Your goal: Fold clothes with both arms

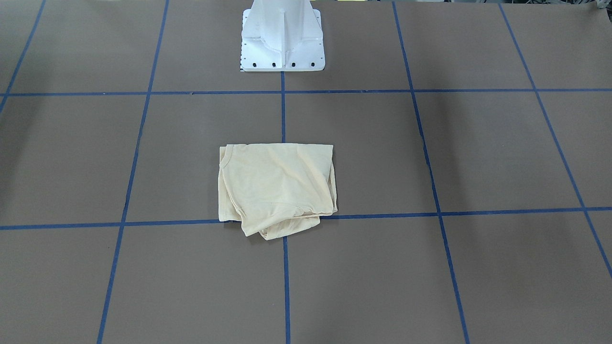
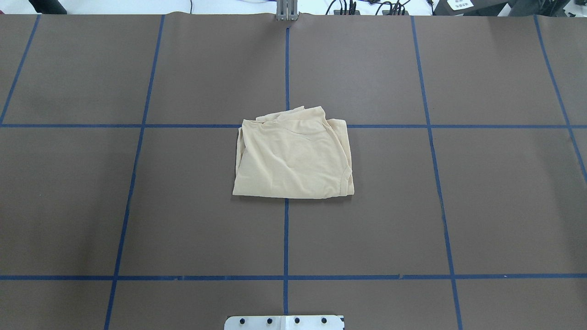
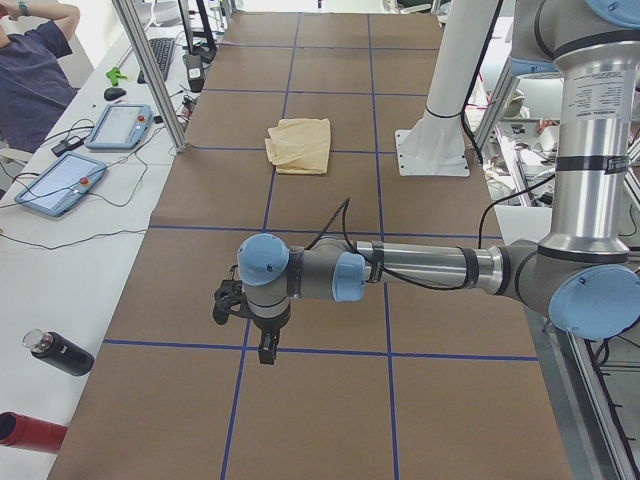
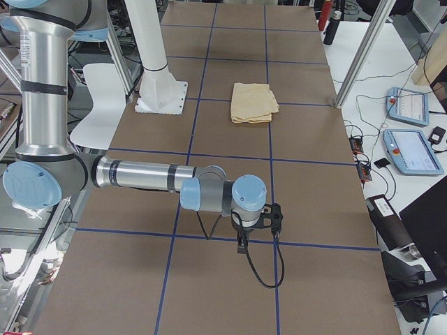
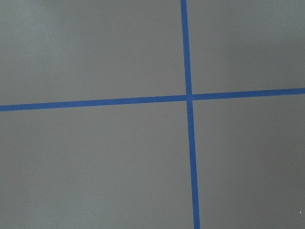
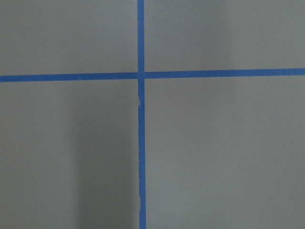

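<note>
The pale cream-yellow shirt [image 1: 277, 188] lies folded into a compact rectangle at the middle of the brown table, also in the overhead view [image 2: 293, 156]. Its print and neck label are hidden. Both arms are far from it, at the table's ends. The left gripper [image 3: 267, 352] shows only in the exterior left view, pointing down above the table. The right gripper [image 4: 242, 248] shows only in the exterior right view, likewise pointing down. I cannot tell whether either is open or shut. Both wrist views show only bare table and blue tape lines.
The white pedestal base [image 1: 282, 48] stands behind the shirt. Blue tape [image 2: 286, 238] marks a grid on the table. An operator [image 3: 35, 60], tablets [image 3: 58, 182] and bottles [image 3: 60, 352] are on a side bench; more tablets [image 4: 412, 150] are on the other side.
</note>
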You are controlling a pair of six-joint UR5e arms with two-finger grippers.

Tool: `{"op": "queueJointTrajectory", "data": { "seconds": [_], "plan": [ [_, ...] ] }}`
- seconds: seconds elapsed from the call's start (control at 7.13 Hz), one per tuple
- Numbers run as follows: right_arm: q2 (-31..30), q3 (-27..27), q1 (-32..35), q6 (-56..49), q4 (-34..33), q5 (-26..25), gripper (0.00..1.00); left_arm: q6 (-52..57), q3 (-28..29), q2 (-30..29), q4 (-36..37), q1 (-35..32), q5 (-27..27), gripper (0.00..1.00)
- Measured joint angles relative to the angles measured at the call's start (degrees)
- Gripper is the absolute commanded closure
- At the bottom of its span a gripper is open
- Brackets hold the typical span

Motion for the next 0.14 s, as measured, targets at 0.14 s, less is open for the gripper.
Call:
{"op": "queueJointTrajectory", "data": {
  "seconds": [0.14],
  "plan": [
    [0.0, 0.0, 0.0, 0.01, 0.0, 0.0, 0.0, 0.0, 0.0, 0.0, 0.0, 0.0, 0.0, 0.0]
  ]
}}
